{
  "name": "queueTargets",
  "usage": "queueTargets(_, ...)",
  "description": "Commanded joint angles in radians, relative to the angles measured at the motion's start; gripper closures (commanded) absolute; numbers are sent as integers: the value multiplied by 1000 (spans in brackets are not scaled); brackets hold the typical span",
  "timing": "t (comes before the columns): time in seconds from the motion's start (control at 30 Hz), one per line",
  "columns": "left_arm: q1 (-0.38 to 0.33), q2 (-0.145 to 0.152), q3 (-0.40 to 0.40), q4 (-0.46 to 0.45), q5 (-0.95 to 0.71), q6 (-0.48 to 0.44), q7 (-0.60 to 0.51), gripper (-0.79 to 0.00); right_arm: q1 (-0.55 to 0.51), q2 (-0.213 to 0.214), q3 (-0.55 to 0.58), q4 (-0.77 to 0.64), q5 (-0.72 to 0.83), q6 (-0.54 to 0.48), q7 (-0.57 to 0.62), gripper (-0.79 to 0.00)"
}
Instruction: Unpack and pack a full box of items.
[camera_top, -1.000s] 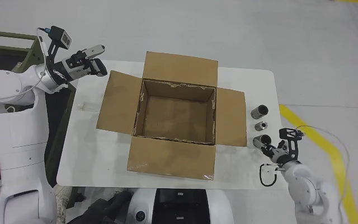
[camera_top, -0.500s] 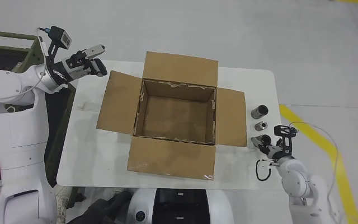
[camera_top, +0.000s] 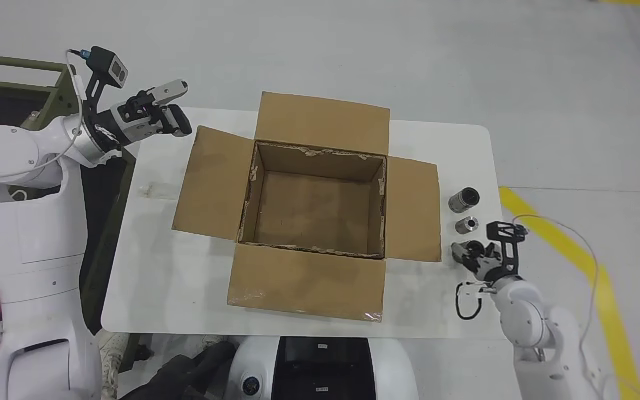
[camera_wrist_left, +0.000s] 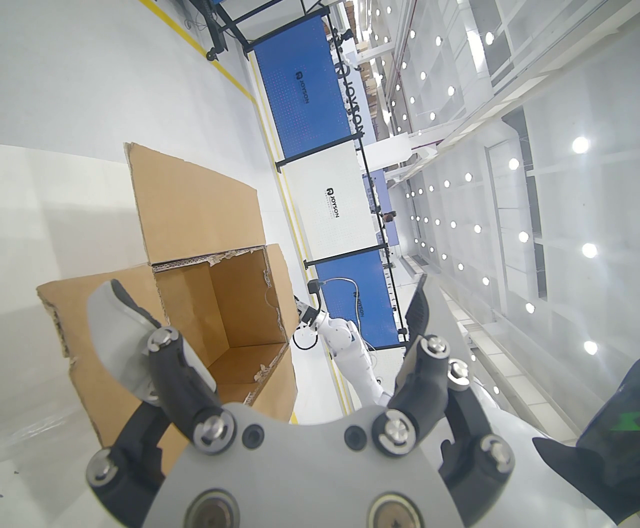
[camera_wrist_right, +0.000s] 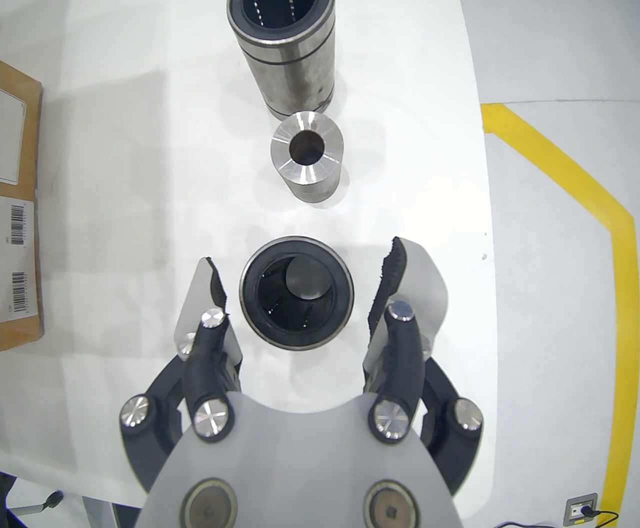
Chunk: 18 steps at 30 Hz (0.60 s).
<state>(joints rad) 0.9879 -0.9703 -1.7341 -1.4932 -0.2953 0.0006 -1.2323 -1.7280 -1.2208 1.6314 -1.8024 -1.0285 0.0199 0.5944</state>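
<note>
An open cardboard box (camera_top: 315, 215) sits mid-table with all its flaps spread and its bare floor showing. Three metal cylinders stand in a row to its right: a tall one (camera_wrist_right: 285, 50), a small steel sleeve (camera_wrist_right: 307, 156), and a black-rimmed one (camera_wrist_right: 297, 299). My right gripper (camera_wrist_right: 301, 254) is open, with one finger on each side of the black-rimmed cylinder and not touching it. In the top view this gripper (camera_top: 472, 254) covers most of that cylinder. My left gripper (camera_wrist_left: 267, 287) is open and holds nothing, above the table's far left corner (camera_top: 170, 105), facing the box (camera_wrist_left: 200, 210).
The table's right edge (camera_wrist_right: 475, 150) runs close beside the cylinders, with a yellow floor line (camera_wrist_right: 565, 165) beyond it. A box flap with labels (camera_wrist_right: 17, 210) lies near the right gripper. A dark green rack (camera_top: 40, 90) stands left of the table.
My right gripper has moved in toward the box side until its open fingers stand around the nearest cylinder. The left arm and the box have not moved.
</note>
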Motion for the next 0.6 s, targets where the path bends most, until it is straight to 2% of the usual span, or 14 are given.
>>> queueTargets(0.0, 0, 0, 0, 0, 0, 0, 0, -785, 2, 0, -1, 2, 2, -1, -1, -539)
queueTargets(0.13, 0, 0, 0, 0, 0, 0, 0, -785, 8, 1, -4, 7, -4, -3, -1, -431)
queueTargets(0.3, 0, 0, 0, 0, 0, 0, 0, -785, 8, 2, -6, 5, -8, -5, -1, -249)
queueTargets(0.33, 0, 0, 0, 0, 0, 0, 0, -785, 5, 3, -4, 2, -8, -6, 1, -166)
queueTargets(0.37, 0, 0, 0, 0, 0, 0, 0, -785, 2, 3, -2, -4, -5, -9, 3, -129)
queueTargets(0.43, 0, 0, 0, 0, 0, 0, 0, -785, -12, 4, 6, -29, 7, -25, 7, 0)
queueTargets(0.57, 0, 0, 0, 0, 0, 0, 0, -785, -51, 7, 35, -88, 33, -47, 7, 0)
